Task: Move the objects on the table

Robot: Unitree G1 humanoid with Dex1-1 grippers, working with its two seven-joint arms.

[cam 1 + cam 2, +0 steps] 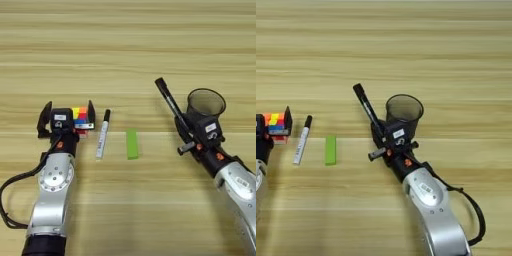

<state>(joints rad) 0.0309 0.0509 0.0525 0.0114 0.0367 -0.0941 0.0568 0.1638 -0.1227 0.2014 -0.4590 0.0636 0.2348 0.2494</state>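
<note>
On the table (pixel 128 50), the black mesh cup (pixel 205 103) is stood just behind the right gripper (pixel 377 131), by which the black pen (pixel 168 100) is clasped, while the puzzle cube (pixel 80 118) is partly hidden at the spread left gripper (pixel 67 114).

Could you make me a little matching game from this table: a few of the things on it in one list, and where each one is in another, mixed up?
Things:
1. puzzle cube
2. white marker
3. green bar
4. black pen

Places:
A. held in the right end effector, beside the mesh cup
B. lying flat between the marker and the right arm
C. between the fingers of the left end effector
D. lying on the table between the cube and the green bar

Pairs: 1-C, 2-D, 3-B, 4-A
</note>
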